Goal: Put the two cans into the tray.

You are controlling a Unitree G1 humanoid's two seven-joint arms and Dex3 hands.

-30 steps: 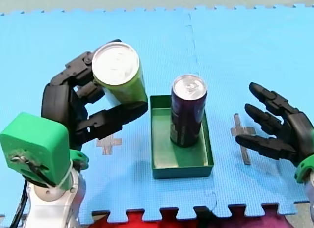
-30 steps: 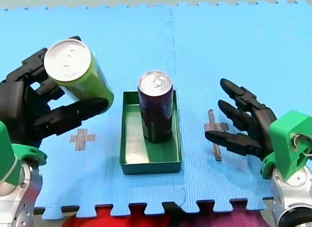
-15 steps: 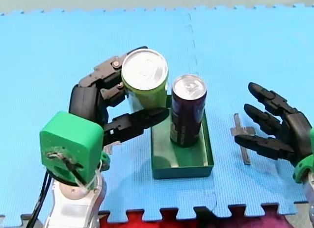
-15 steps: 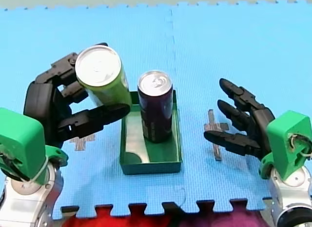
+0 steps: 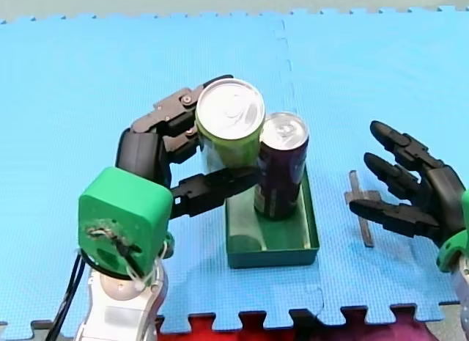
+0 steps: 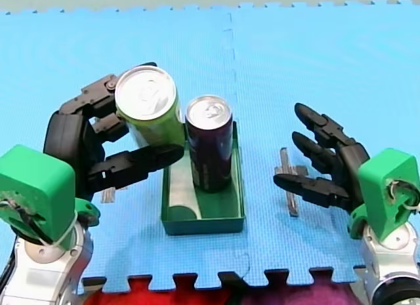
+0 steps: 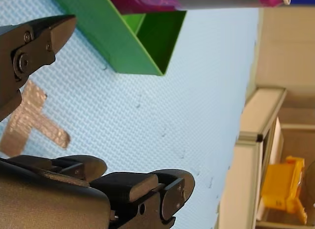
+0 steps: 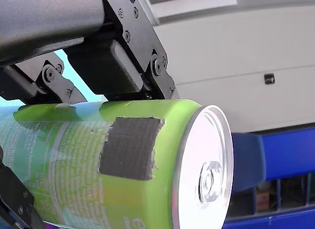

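Mat (image 5: 88, 77): blue foam, covers the tabletop.
Left hand (image 5: 157, 154): raised at the tray's left side, fingers (image 5: 170, 106) and thumb wrapped around the green can.
Right hand (image 5: 410, 198): right of the tray, uncurled and holding nothing, above a tape cross (image 5: 360, 209).
Tray (image 5: 271, 259): green, rectangular, at the mat's centre.
Green can (image 5: 231, 128): in the left hand's grip, slightly tilted, over the tray's left side, just beside the purple can; its base is hidden.
Purple can (image 5: 282, 172): upright in the tray's far half.
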